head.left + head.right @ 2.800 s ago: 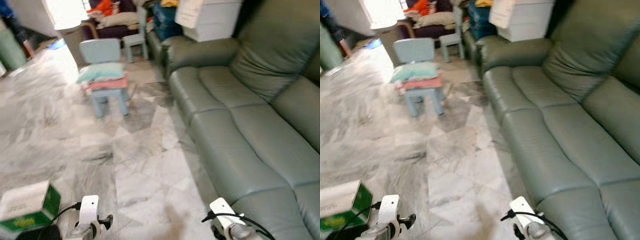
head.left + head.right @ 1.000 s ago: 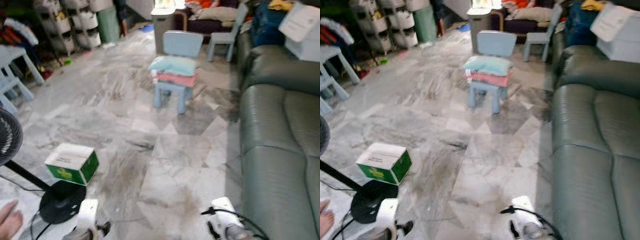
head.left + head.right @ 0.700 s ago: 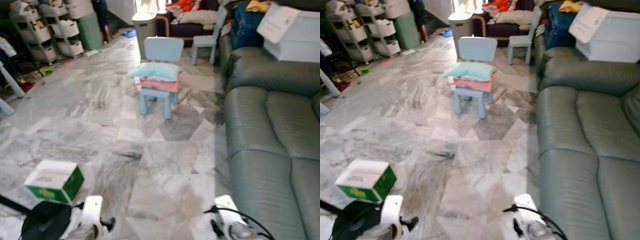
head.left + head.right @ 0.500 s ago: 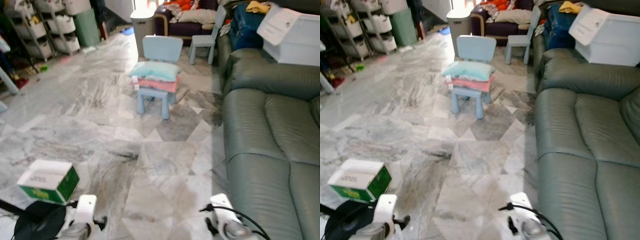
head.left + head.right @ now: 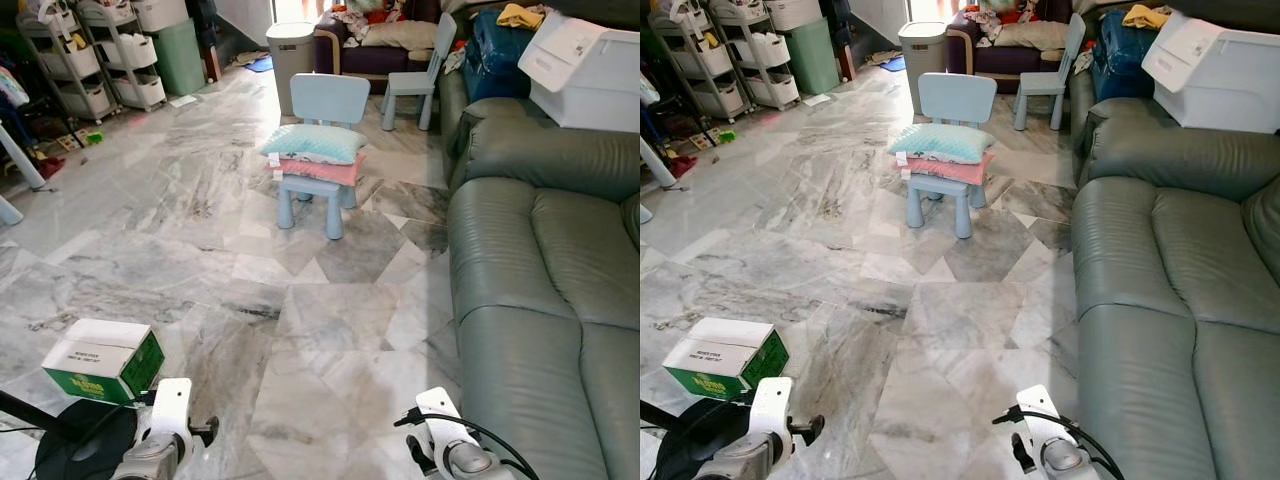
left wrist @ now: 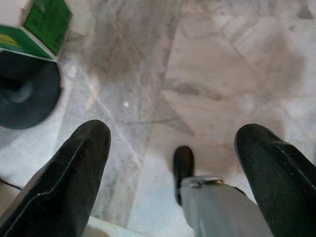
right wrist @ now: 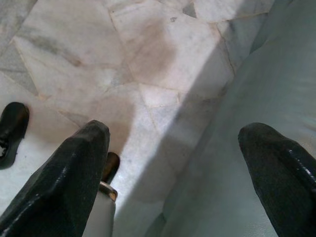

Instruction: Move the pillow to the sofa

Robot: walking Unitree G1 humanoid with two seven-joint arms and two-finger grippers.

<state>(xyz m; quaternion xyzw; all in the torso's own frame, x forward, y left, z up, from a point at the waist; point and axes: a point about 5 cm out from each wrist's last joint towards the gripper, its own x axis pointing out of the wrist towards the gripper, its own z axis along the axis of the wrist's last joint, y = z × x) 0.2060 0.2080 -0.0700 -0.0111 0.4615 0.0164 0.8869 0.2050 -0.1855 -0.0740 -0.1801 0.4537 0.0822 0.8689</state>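
Arms hang low on both sides, with the wrists at the very bottom of the head views and cut off by the edge. The left gripper (image 6: 173, 163) points down at the marble floor (image 5: 330, 320), and its two black fingers (image 6: 69, 168) are spread wide apart with nothing between them. The right gripper (image 7: 173, 173) also points down, its fingers (image 7: 64, 177) spread wide and holding nothing; under it the floor meets the edge of the green sofa (image 5: 540, 300), which lies just beside this gripper on its outer side. Far ahead of both grippers, well apart from them, the teal pillow (image 5: 313, 142) lies on top of a pink pillow (image 5: 320, 169) on a small blue chair (image 5: 322, 150). Near the left gripper, on its outer side, sit a green and white box (image 5: 102, 358) and a round black fan base (image 5: 85, 445); the rest of the fan is cut off. A black knob shows on the left gripper. A white bin (image 5: 588, 70) rests on the far arm of the sofa.
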